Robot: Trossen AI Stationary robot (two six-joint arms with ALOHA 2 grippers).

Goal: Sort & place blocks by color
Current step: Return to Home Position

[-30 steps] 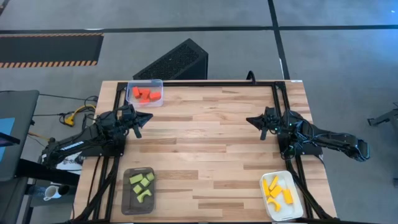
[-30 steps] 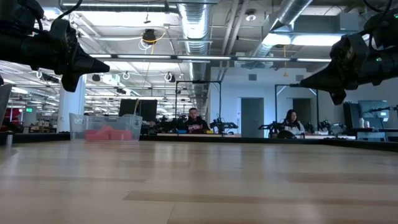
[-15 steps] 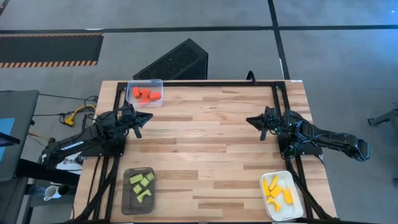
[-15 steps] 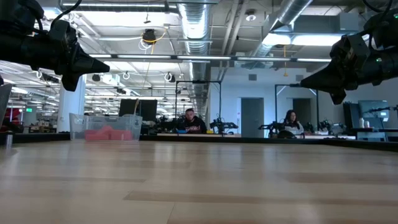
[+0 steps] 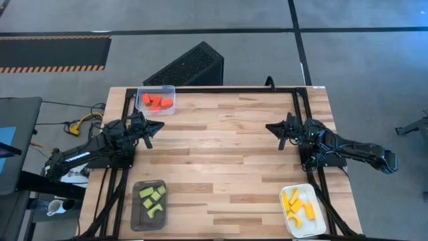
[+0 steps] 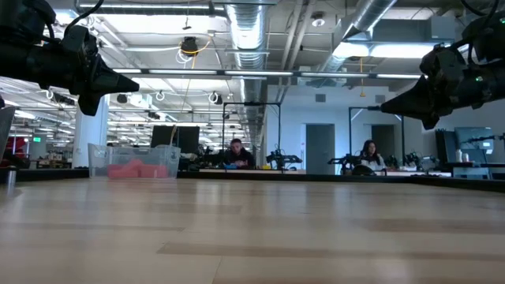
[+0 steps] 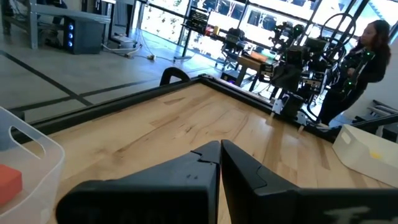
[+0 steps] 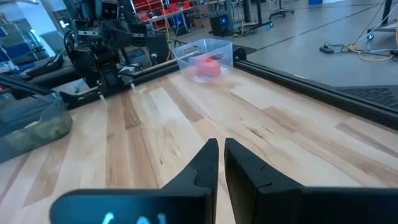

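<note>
The light wooden plank table [image 5: 221, 154] is flanked by two dark arms, each drawn back over its own side edge. Three trays are set near the corners: a clear plastic tray [image 5: 156, 88] at the far left, a dark grey tray [image 5: 148, 226] at the near left and a white tray [image 5: 304, 194] at the near right. The left gripper [image 5: 159, 125] and the right gripper [image 5: 269, 127] are held above the wood with the left one's fingers pressed together, the right one's slightly open and nothing between them, pointed toward each other and well apart. The small red blocks [image 5: 155, 102] are gathered in the clear tray, the light green blocks [image 5: 151, 198] in the dark grey one and the yellow-orange blocks [image 5: 294, 203] in the white one; none is seen loose, so sorting is judged finished. Homing is probably best done by folding both arms slowly, kept high above the tray walls.
</note>
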